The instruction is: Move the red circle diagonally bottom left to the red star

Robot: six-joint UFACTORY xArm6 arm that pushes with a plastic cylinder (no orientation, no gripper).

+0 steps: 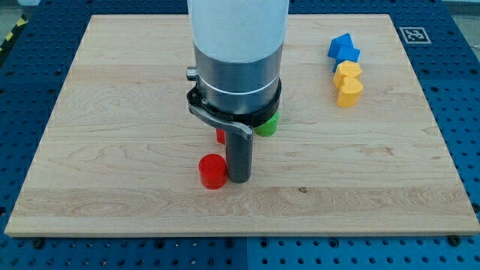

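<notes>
Red circle [212, 171], a short upright cylinder, touches my tip [238, 180].

arm: upright, board centre | rod: vertical | my tip [238, 180]: down on board

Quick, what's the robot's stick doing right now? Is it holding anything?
My tip: no gripper, holding nothing; it sits on the board right beside the red circle, on that block's right in the view.

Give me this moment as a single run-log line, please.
tip: my tip touching red circle from the view's right | red star: mostly hidden behind rod | circle: at star's bottom left
</notes>
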